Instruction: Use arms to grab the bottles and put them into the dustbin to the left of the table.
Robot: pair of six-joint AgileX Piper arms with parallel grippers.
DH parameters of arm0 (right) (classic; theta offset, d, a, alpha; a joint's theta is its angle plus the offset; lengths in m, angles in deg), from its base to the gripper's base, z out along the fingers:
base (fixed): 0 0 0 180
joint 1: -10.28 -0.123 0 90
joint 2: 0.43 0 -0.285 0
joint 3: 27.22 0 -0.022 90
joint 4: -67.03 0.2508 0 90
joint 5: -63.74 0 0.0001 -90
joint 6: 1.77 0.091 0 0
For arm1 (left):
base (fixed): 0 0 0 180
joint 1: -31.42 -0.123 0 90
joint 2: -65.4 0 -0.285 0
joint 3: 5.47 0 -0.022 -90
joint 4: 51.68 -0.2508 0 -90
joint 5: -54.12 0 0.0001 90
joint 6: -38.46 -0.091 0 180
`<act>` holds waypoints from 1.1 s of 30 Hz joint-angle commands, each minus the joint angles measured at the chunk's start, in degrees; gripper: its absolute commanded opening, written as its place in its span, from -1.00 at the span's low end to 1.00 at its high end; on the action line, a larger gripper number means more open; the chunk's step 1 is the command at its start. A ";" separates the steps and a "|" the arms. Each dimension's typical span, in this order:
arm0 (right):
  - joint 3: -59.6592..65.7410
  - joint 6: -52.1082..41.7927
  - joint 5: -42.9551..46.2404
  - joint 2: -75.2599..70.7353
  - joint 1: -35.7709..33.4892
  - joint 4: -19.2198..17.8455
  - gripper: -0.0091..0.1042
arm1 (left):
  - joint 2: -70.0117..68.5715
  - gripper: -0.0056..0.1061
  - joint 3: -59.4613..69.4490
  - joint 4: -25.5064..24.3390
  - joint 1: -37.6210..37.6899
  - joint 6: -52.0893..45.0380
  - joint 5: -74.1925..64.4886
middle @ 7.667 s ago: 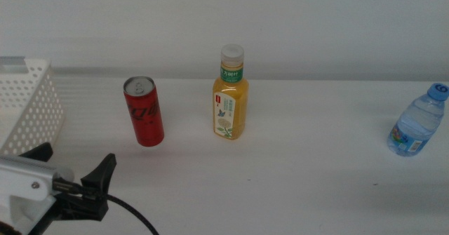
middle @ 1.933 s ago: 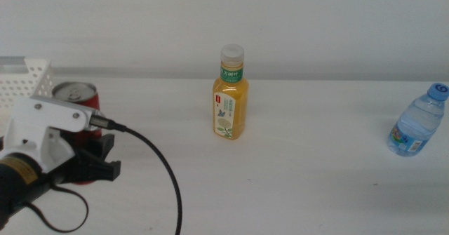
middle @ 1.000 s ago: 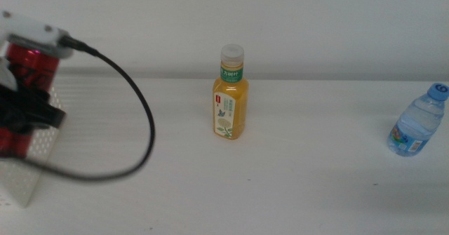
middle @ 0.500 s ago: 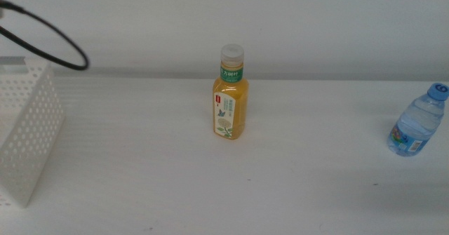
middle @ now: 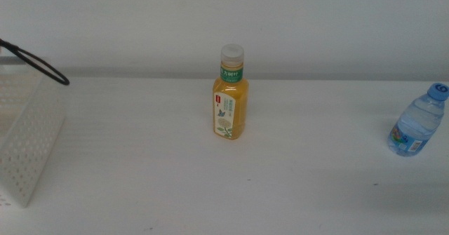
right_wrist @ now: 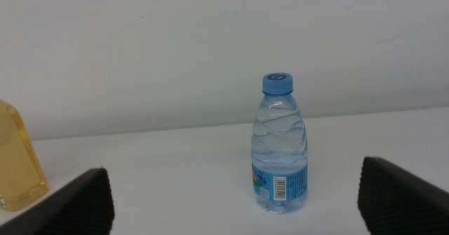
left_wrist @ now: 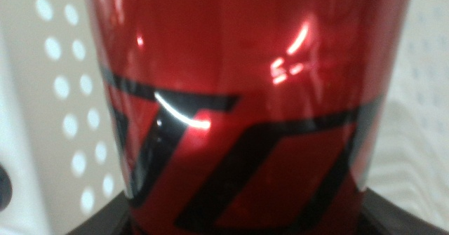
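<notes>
A: Where is the slim red soda can (left_wrist: 245, 102) with black letters?
B: It fills the left wrist view, upright, its long axis vertical. The left claw (left_wrist: 238, 217) is closed on it; dark jaw material shows under the can at both sides. Behind the can I see the white plastic basket (left_wrist: 70, 116) with rows of small round holes, so the can is at or inside the basket; which one, I cannot tell.

A: And in the middle view?
B: The basket (middle: 28, 144) stands at 9 o'clock, at the picture's edge. Only a thin black cable (middle: 35, 63) shows above it. The orange juice bottle (middle: 230, 95) with white cap and green neck band stands upright in the centre of the plain white tabletop (middle: 210, 186), cap pointing up. The small clear water bottle (middle: 417, 119) with blue cap stands upright at 3 o'clock, well apart from it.

A: The right claw (right_wrist: 238, 196)?
B: It is wide open and holds nothing. The water bottle (right_wrist: 279, 147) stands between its jaws, farther out, not touching them.
</notes>
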 commanded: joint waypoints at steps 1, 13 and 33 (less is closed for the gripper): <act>2.52 -0.15 0.58 -2.23 -0.06 -0.69 0.81 | 1.82 -0.93 -0.73 -0.22 -0.04 -0.46 2.97; 2.52 -0.15 0.58 -2.23 -0.06 -0.69 0.81 | 7.15 -0.23 -0.73 -0.88 -0.32 1.12 1.38; 2.52 -0.15 0.58 -2.23 -0.06 -0.69 0.81 | -13.66 0.78 -1.30 2.64 4.78 16.63 -11.42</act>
